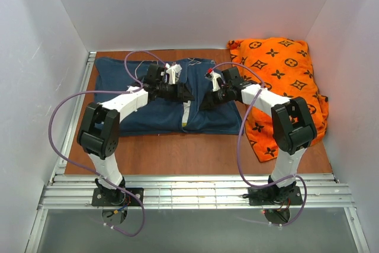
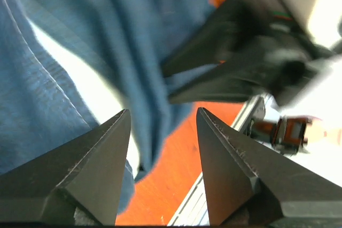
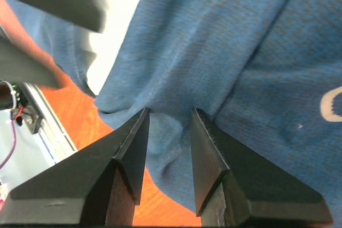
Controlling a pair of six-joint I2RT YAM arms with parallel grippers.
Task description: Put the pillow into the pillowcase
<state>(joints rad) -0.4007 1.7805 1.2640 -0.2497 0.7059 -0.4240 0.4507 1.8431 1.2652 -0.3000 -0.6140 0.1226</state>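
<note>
Three cameras on my worktop: one high, two on my wrists.
The top one sits above and behind me, looking down and forward across the whole worktop. Each wrist camera peers out between its own jaws, very near the navy pillowcase; both share its open edge with the white pillow showing, and each catches the opposite jaws.
</note>
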